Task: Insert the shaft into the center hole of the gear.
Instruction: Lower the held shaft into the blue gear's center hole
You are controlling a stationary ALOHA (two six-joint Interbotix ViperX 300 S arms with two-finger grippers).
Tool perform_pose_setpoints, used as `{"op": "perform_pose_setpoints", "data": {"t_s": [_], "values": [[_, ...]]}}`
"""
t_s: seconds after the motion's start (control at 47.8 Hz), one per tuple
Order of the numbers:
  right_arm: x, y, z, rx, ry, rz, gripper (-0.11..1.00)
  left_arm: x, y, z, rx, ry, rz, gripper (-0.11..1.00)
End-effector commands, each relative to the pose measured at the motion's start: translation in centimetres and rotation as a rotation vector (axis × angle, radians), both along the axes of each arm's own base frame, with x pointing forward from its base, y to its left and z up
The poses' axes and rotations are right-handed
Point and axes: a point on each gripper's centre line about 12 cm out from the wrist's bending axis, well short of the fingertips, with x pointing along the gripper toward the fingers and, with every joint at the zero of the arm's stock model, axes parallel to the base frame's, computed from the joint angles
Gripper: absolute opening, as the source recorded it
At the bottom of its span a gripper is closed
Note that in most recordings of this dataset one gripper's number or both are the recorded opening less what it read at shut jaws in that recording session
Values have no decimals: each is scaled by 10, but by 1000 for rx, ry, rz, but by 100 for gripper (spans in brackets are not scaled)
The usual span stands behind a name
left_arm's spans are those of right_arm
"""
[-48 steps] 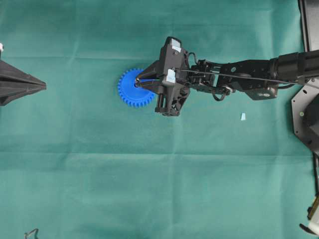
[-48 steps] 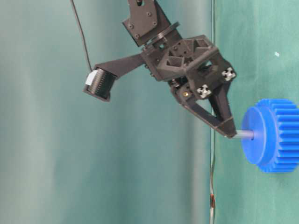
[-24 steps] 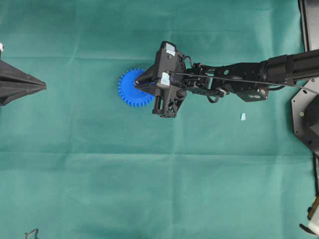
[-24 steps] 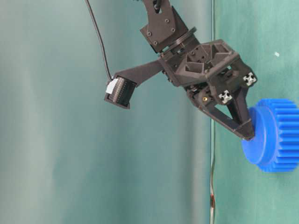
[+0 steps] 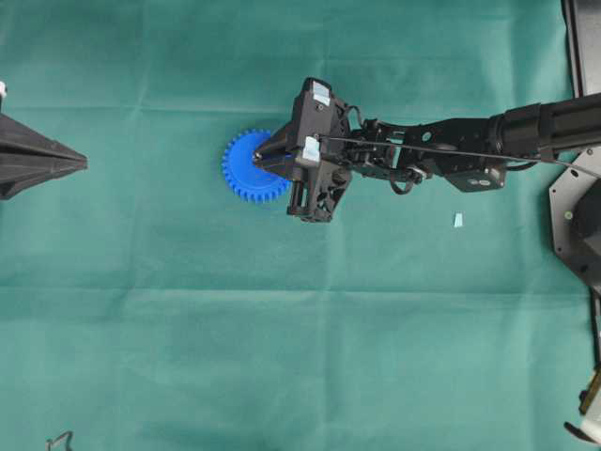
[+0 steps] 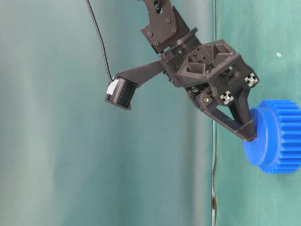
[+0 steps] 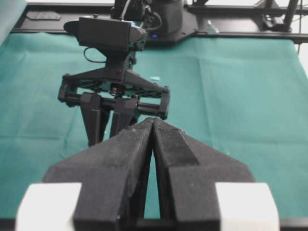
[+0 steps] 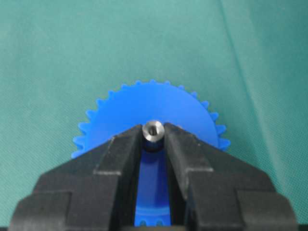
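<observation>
Right gripper (image 8: 153,137) nearly closed, fingertips pinching the shaft (image 8: 153,130), tips pressed to the raised centre of the blue gear (image 8: 159,103) lying flat on the green tabletop (image 5: 188,329), left gripper (image 7: 153,126) closed, empty, well apart

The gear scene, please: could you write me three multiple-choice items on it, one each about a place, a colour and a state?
1. Where is the gear relative to the right hand?
A. Directly under its fingertips
B. Far across the cloth
C. Held by the left hand

2. What colour is the gear?
A. Red
B. Blue
C. White

3. What is the right hand doing?
A. Open and holding nothing
B. Shut on the shaft
C. Shut on the gear's rim

Answers: 1 A, the wrist view shows the fingertips over the gear's middle. 2 B, every view shows bright blue. 3 B, the silvery pin sits pinched between the fingertips.
</observation>
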Motion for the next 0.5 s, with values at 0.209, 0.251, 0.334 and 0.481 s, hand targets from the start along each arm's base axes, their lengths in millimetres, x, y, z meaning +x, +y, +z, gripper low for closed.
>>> {"op": "perform_pose_setpoints", "data": {"t_s": [0.209, 0.251, 0.334, 0.481], "values": [[6, -1, 13, -3, -43, -4, 22, 3, 0, 9, 3, -21, 1, 0], [7, -1, 14, -4, -46, -4, 31, 3, 1, 9, 1, -21, 3, 0], [6, -2, 19, -5, -55, -5, 56, 3, 0, 9, 1, -21, 1, 0], [4, -1, 34, -8, -84, -3, 93, 3, 1, 9, 1, -21, 3, 0]]}}
